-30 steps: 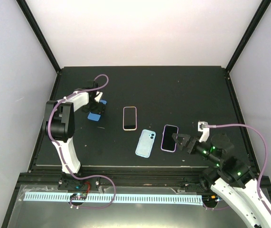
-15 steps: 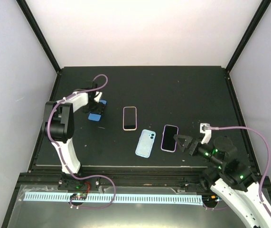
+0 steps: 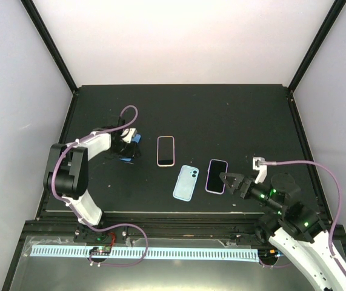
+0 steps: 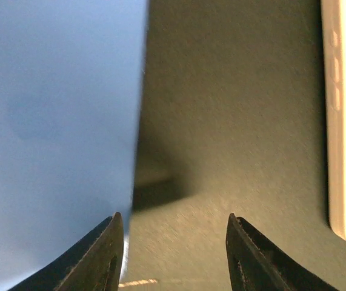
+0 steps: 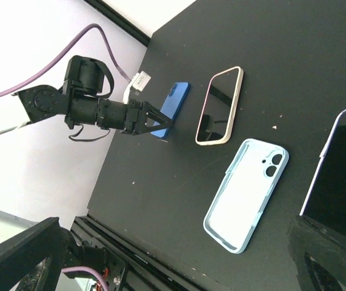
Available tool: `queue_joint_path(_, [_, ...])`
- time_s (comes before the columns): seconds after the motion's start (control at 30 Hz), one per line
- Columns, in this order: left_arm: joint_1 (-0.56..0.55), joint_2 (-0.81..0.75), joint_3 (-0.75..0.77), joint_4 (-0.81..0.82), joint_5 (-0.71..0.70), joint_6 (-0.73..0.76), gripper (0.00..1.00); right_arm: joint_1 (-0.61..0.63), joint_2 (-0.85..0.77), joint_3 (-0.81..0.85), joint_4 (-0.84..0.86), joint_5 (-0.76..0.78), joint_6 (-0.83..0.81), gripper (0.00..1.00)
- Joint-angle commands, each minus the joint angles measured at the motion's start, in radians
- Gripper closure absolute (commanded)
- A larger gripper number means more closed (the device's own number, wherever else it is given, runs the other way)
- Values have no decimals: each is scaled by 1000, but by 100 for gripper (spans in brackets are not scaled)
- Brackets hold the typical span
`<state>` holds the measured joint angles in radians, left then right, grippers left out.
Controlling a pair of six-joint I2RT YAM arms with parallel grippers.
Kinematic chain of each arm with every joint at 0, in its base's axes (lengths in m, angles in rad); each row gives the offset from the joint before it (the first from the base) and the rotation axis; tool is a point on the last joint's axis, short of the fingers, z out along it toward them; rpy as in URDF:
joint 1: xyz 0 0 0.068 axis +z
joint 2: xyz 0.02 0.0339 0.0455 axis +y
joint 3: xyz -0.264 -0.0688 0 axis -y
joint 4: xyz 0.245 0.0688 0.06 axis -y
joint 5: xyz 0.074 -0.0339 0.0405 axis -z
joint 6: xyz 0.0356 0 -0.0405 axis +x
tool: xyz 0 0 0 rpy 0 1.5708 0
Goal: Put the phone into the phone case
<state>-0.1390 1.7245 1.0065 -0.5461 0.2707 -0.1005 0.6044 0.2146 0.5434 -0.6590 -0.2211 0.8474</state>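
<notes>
Your left arm has swung its elbow toward the lower left, and the left tool (image 3: 126,149) now sits over the blue phone (image 4: 51,121) at centre left, fingers partly apart with bare table (image 3: 221,115) between them and the phone's long edge by one finger. You have open table above and to the upper right, while the pink-rimmed phone (image 3: 166,150) lies just right of that tool. The light-blue case (image 3: 186,182) lies mid-frame, hollow side up and empty, with the purple-rimmed phone (image 3: 217,176) just beside it and the right tool (image 3: 229,181), spread wide, near that phone's right edge.
</notes>
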Motion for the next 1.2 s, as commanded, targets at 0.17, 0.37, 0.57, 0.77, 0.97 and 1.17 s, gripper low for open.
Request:
queue_joint_path(0.17, [-14, -124, -42, 64, -77, -37, 24, 5, 11, -41, 84, -57, 36, 0])
queue_joint_path(0.37, [-14, -55, 94, 28, -211, -2, 7, 5, 4, -29, 64, -43, 37, 0])
queue_joint_path(0.57, [-14, 60, 176, -50, -243, 80, 1, 4, -27, -26, 50, -15, 31, 0])
queue_joint_path(0.77, [-14, 123, 189, -85, -267, 144, 1, 5, -30, -23, 34, -1, 16, 0])
queue_joint_path(0.97, [-11, 178, 204, -104, -264, 163, 1, 5, -33, -21, 33, 0, 11, 0])
queue_joint_path(1.17, [-12, 204, 212, -115, -257, 155, 5, 5, -42, -15, 17, 14, 6, 0])
